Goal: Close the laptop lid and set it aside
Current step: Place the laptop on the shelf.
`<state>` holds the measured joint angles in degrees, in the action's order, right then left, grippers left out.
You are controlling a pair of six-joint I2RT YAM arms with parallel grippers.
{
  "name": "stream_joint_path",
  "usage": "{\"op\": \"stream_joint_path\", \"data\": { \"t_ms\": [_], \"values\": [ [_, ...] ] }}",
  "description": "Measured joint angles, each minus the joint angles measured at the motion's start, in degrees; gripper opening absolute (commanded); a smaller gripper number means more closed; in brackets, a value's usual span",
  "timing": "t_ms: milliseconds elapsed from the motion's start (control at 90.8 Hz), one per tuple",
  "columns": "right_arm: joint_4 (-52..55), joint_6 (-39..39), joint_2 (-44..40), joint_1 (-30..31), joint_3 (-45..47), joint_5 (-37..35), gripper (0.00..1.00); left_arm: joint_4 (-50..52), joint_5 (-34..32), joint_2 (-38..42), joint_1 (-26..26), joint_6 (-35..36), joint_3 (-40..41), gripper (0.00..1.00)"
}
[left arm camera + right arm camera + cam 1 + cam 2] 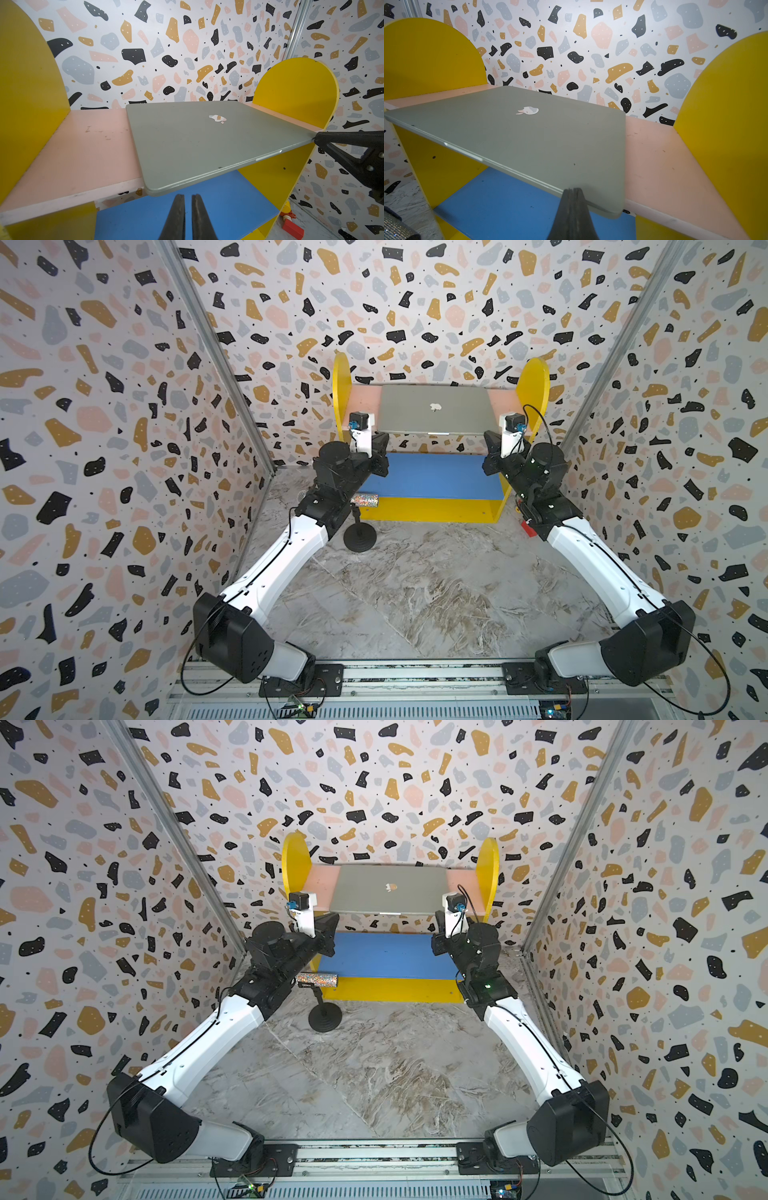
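Note:
The laptop point(436, 410) point(390, 888) lies on the pink upper shelf point(361, 396), its front edge overhanging. The laptop lid point(207, 141) point(529, 133) is down flat, pale logo facing up. My left gripper point(188, 196) point(381, 439) sits just below the laptop's front left corner, with only a thin slit between its fingers and nothing in it. My right gripper point(572, 190) point(490, 438) is shut, its tips against the front edge near the right corner. Its black fingers point(324, 139) also show in the left wrist view, at that corner.
Yellow side panels point(341, 385) point(534, 385) flank the pink shelf. A blue lower shelf point(436, 477) lies beneath. A glittery cylinder point(365, 499) on a black stand point(360, 537) sits by the left arm. A red block point(291, 227) lies on the marble floor at the right.

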<state>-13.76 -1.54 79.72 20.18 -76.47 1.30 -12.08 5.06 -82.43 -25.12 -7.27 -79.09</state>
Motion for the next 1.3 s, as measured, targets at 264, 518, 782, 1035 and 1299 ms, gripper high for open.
{"op": "stream_joint_path", "data": {
  "t_ms": [264, 518, 782, 1035, 1299],
  "values": [
    [-0.26, 0.00, 1.75, -0.04, -1.64, 0.00, 0.00, -0.07, 0.00, -0.31, 0.17, 0.00, 0.00, 0.12],
    [-0.42, 0.02, 2.43, -0.09, -2.27, 0.07, 0.00, -0.02, 0.70, -1.42, 0.31, -0.42, 0.00, 0.11],
    [-0.42, 0.00, 2.47, -0.09, -2.34, 0.20, 0.00, 0.04, 3.17, -3.78, 0.31, -1.97, -0.20, 0.09],
    [-0.44, 0.00, 2.47, -0.09, -2.36, 0.20, 0.00, 0.35, 5.16, -5.70, 0.31, -2.84, -0.68, 0.07],
    [-0.48, 0.02, 2.47, -0.09, -2.36, 0.22, 0.00, 0.26, 8.24, -4.96, 0.31, -2.91, -1.20, 0.04]
  ]
}}
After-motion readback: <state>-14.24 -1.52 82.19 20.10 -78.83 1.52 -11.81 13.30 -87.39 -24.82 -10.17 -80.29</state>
